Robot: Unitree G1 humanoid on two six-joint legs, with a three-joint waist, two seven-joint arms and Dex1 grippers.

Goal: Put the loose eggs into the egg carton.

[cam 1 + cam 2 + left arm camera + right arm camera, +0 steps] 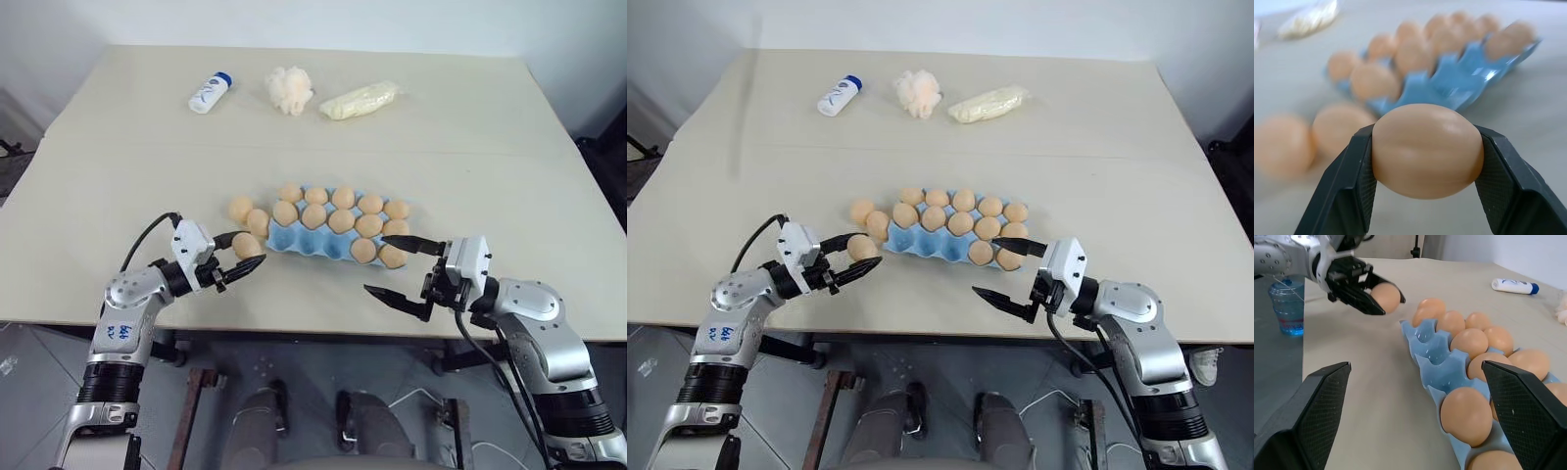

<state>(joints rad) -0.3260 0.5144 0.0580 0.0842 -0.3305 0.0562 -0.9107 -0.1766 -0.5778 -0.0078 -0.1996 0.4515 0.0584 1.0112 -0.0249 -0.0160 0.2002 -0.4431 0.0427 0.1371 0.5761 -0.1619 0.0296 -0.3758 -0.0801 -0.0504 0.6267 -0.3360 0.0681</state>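
A: L gripper [242, 260] is clamped on one egg [247, 245], held just off the table [118, 176], near the carton's left end.

B: and the egg carton [304, 241]?

A: Mid table, blue, mostly full. Near row still has bare cups on its left side. 2 loose eggs [240, 208] sit on the table by its left end.

B: R side?

A: R gripper [402, 268] has fingers spread wide, nothing in them, just beside the carton's right near corner. Bottle [210, 92], puff ball [289, 89], packet [360, 100] at far edge.
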